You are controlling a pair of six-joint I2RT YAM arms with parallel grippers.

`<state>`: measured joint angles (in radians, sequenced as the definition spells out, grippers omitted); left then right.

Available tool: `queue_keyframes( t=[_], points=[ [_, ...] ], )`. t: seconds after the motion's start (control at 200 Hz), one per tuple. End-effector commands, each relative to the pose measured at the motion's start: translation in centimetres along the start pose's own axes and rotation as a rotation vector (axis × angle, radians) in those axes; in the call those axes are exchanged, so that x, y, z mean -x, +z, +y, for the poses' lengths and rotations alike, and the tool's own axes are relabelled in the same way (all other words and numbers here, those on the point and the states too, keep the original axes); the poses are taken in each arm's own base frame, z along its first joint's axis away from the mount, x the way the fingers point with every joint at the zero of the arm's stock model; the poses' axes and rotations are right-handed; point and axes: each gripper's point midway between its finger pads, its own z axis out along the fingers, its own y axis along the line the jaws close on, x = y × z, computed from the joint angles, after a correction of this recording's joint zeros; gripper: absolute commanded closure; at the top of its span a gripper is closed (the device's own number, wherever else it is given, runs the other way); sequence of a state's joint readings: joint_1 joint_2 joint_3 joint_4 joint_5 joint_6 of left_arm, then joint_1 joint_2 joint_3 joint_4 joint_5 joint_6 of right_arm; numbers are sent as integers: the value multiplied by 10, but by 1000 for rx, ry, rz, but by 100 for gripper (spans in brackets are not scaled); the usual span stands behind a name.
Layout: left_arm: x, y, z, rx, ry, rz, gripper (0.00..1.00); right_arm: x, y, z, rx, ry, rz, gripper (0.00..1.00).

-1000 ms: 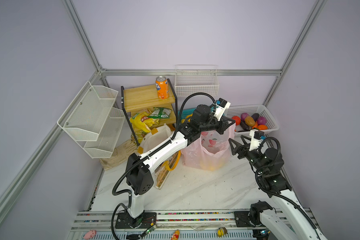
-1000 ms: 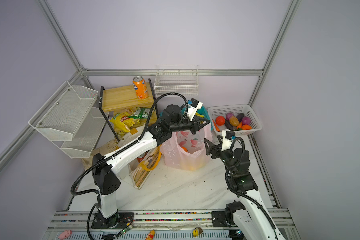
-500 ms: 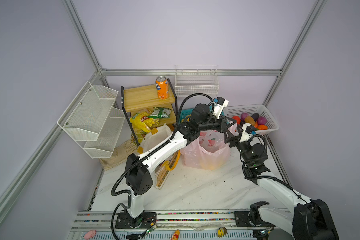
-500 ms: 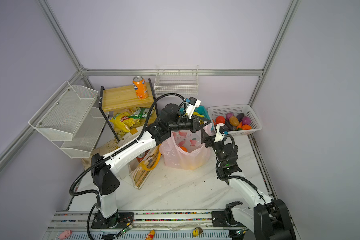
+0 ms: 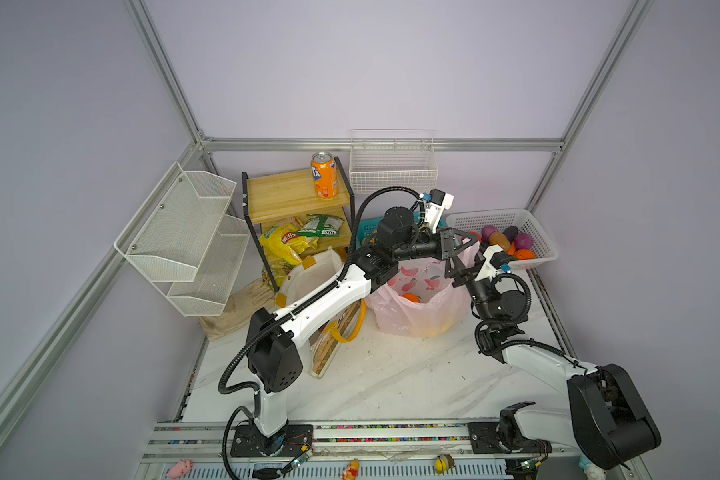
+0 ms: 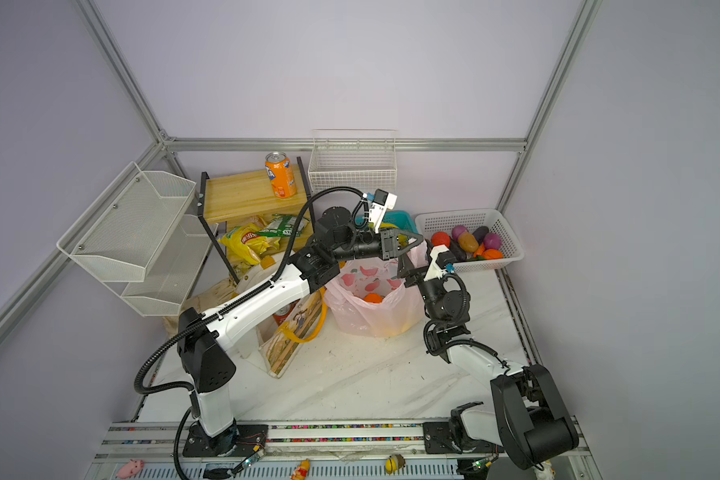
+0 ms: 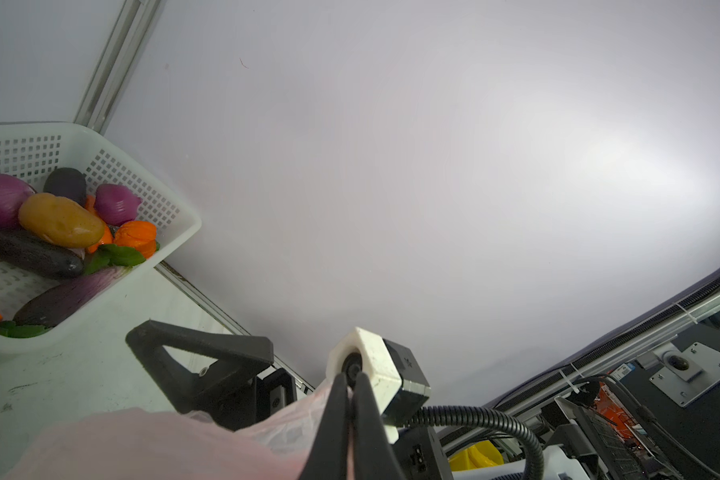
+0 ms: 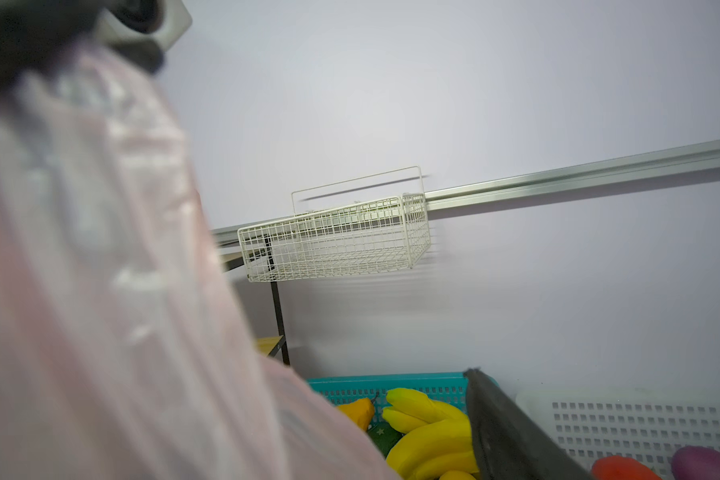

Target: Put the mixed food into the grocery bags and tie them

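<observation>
We held the pink bag up by its rim, our left gripper pinched tight on the film. Our right gripper stood with its jaws wide at the rim's right edge, near the white basket. An orange fruit lay inside the bag. The tote crowded the left side, and bare table lay open in front.

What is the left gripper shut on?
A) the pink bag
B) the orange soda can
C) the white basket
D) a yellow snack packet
A: in the left wrist view the left gripper pinches a fold of the pink bag between closed fingers.
</observation>
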<state>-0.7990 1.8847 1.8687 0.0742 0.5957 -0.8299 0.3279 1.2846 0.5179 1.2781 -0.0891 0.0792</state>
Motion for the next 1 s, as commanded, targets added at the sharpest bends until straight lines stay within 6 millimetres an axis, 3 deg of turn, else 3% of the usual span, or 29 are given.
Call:
queue_keyframes(
  t=[0.0, 0.055, 0.135, 0.325, 0.45, 0.67, 0.745, 0.9, 0.995],
  points=[
    [8, -11, -24, -59, 6, -29, 100, 32, 0, 1, -15, 24, -138, 22],
    [6, -10, -21, -53, -2, -27, 100, 29, 1, -11, -88, 45, -126, 29],
    [6, -10, -20, -52, -9, -28, 100, 8, 2, -33, -216, 82, -44, 39],
    [9, -14, -18, -42, -16, -48, 100, -54, -30, -56, -334, 134, 106, 60],
    [9, -16, -13, -37, -20, -49, 100, -71, -43, -46, -276, 128, 173, 66],
    [10, -22, 6, 5, 6, -34, 100, -87, -53, -7, -57, 121, 310, 68],
    [9, -24, 13, 25, 18, -26, 100, -80, -54, 4, 1, 100, 328, 62],
    [10, -26, 19, 41, 32, -22, 100, -48, -56, 17, 53, 78, 296, 28],
    [12, -28, 18, 39, 38, -21, 100, -34, -56, 18, 62, 20, 310, 18]
  ],
)
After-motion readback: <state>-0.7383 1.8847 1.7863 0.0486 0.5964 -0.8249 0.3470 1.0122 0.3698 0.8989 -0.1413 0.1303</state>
